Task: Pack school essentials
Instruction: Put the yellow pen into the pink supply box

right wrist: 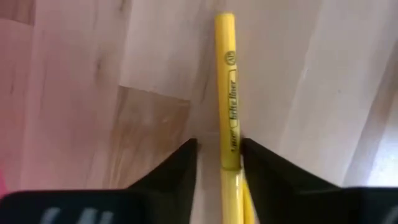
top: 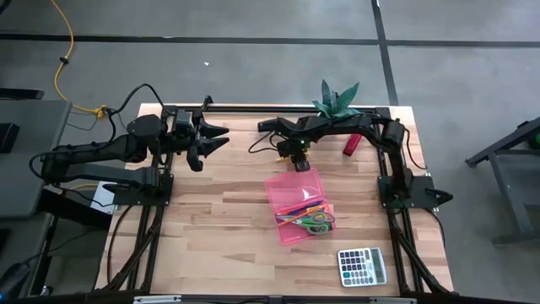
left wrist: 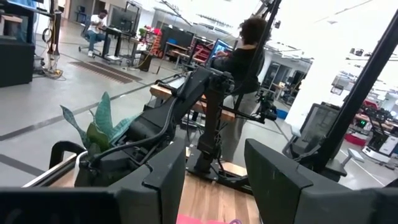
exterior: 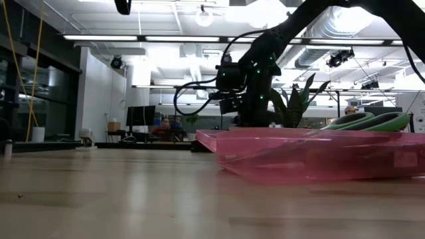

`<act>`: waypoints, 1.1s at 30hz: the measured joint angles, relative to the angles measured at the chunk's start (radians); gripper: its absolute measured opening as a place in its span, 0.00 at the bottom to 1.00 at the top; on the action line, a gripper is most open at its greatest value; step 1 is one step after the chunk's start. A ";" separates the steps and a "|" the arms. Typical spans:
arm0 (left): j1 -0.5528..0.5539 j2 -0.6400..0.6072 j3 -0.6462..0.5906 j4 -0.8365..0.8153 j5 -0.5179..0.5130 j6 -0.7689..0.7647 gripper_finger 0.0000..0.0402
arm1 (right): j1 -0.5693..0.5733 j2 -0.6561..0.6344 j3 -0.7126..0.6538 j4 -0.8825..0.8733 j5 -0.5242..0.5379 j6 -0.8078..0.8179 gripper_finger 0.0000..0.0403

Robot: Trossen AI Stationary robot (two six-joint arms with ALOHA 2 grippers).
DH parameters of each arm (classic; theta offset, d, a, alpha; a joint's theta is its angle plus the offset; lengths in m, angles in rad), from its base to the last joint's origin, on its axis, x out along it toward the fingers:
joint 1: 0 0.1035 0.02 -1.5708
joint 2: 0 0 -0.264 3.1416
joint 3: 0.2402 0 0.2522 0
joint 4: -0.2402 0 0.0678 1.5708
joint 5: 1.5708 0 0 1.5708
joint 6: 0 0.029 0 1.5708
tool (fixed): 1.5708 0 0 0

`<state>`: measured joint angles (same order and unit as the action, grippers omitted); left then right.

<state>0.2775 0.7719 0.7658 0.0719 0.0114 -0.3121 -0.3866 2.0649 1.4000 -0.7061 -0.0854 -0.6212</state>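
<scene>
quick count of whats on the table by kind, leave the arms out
scissors: 2, green-handled scissors and purple-handled scissors, both in the tray
yellow pen: 1, between the right gripper fingers
tray: 1, pink tray
calculator: 1
plant: 1
red thing by the plant: 1, can't tell what
total: 7, not counting thin sticks in the tray

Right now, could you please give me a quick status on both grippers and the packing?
Right gripper closing on yellow pen, just behind pink tray. Left gripper open, waiting at table's far left. Scissors already in tray. Nothing blocking.
</scene>
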 joint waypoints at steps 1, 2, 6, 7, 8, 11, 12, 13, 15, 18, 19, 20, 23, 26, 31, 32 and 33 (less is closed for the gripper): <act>0.000 0.000 0.000 0.000 0.000 -0.001 0.38 | 0.000 0.004 0.000 -0.004 0.001 0.000 0.29; 0.000 0.000 0.000 0.000 -0.001 -0.002 0.38 | 0.000 0.009 0.000 -0.008 0.000 0.000 0.25; 0.000 0.000 0.000 0.000 -0.029 -0.002 0.38 | 0.002 0.010 -0.001 -0.011 0.000 0.004 0.06; 0.000 0.000 0.000 0.001 -0.036 -0.002 0.38 | 0.002 0.006 -0.001 -0.012 0.000 0.012 0.03; 0.000 0.000 0.000 0.000 -0.044 -0.002 0.38 | 0.002 0.001 -0.002 -0.016 0.001 0.019 0.03; 0.000 0.000 0.000 0.001 -0.050 0.000 0.38 | -0.003 -0.019 -0.007 -0.030 -0.004 0.068 0.03; 0.000 0.000 0.000 0.001 -0.050 0.000 0.38 | -0.008 -0.031 -0.010 -0.040 -0.018 0.083 0.02; 0.000 0.000 0.000 0.001 -0.050 0.001 0.38 | -0.014 -0.051 -0.014 -0.065 -0.029 0.101 0.01; 0.001 0.000 0.000 0.001 -0.050 0.001 0.38 | -0.028 -0.100 -0.013 -0.065 -0.058 0.155 0.01; 0.002 0.000 0.000 0.001 -0.050 0.008 0.38 | -0.045 -0.194 -0.062 -0.023 -0.118 0.227 0.01; 0.002 0.000 0.000 0.001 -0.050 0.012 0.38 | -0.047 -0.230 -0.103 0.001 -0.130 0.260 0.01; 0.002 0.000 0.000 0.001 -0.050 0.020 0.38 | -0.046 -0.273 -0.152 0.040 -0.139 0.296 0.01; 0.002 0.000 0.000 0.000 -0.050 0.052 0.38 | -0.026 -0.429 -0.312 0.187 -0.156 0.440 0.01; 0.002 0.006 0.000 0.002 -0.052 0.087 0.38 | 0.025 -0.595 -0.465 0.337 -0.157 0.593 0.00; 0.012 0.041 0.000 0.006 -0.045 0.089 0.38 | 0.128 -0.823 -0.612 0.570 -0.081 0.812 0.00; 0.012 0.054 0.000 0.009 -0.036 0.088 0.38 | 0.150 -0.855 -0.630 0.606 -0.051 0.838 0.00; 0.012 0.071 0.000 0.015 -0.024 0.082 0.38 | 0.168 -0.883 -0.642 0.647 -0.021 0.861 0.00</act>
<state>0.2897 0.8424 0.7654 0.0873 -0.0126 -0.2298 -0.2185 1.1816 0.7579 -0.0592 -0.1064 0.2402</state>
